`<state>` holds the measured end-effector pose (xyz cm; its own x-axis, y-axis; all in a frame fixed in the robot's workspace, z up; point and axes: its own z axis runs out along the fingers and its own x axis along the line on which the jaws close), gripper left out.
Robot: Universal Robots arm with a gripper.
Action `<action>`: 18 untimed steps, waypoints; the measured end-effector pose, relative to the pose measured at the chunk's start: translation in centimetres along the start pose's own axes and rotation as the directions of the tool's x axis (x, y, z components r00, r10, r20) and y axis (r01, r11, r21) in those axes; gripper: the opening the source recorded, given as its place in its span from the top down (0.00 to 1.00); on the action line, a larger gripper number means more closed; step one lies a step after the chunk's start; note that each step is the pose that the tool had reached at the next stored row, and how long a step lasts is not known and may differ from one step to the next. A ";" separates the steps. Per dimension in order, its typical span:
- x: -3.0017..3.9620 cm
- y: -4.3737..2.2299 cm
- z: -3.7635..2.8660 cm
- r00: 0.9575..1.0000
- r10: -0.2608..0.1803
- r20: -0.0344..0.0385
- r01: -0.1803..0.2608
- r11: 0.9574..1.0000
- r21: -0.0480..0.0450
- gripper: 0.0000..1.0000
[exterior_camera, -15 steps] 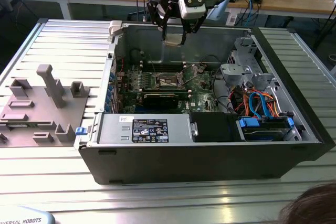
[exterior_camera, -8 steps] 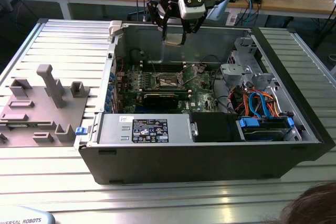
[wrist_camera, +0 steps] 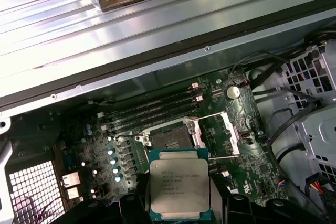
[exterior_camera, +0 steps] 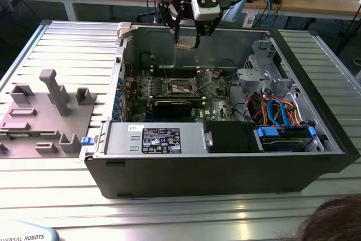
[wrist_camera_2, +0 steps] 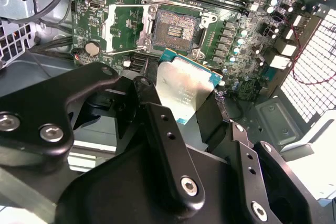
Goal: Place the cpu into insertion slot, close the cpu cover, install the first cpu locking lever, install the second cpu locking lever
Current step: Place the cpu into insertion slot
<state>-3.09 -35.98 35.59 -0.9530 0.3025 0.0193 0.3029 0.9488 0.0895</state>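
The gripper (exterior_camera: 188,41) pinches the cpu (wrist_camera: 180,184) by 2 opposite edges, holding it in the air. The open insertion slot (wrist_camera: 170,139) lies below the gripper and slightly ahead. The chip looks light, stiff and probably fragile underneath, so the edges seem the safe hold.

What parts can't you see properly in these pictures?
Exterior view: whatever the gripper holds, too small to tell.
Second wrist view: part of the cpu, hidden behind the fingers.
Both wrist views: the insertion slot pins, too small.
Exterior view: a person's head, cut off by the picture's corner.
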 end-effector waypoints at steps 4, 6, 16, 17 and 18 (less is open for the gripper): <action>0.00 0.00 0.00 1.000 0.005 0.000 -0.005 1.000 0.000 0.46; 0.00 0.00 0.00 1.000 0.007 0.001 -0.007 1.000 0.000 0.46; 0.00 0.00 0.00 1.000 0.016 0.001 -0.016 1.000 0.000 0.46; 0.00 0.00 0.00 1.000 0.016 0.001 -0.016 1.000 0.000 0.46; 0.00 0.00 0.00 1.000 0.017 0.002 -0.017 1.000 0.000 0.46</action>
<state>-3.09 -35.98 35.59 -0.9476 0.3188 0.0193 0.3193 0.9434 0.0895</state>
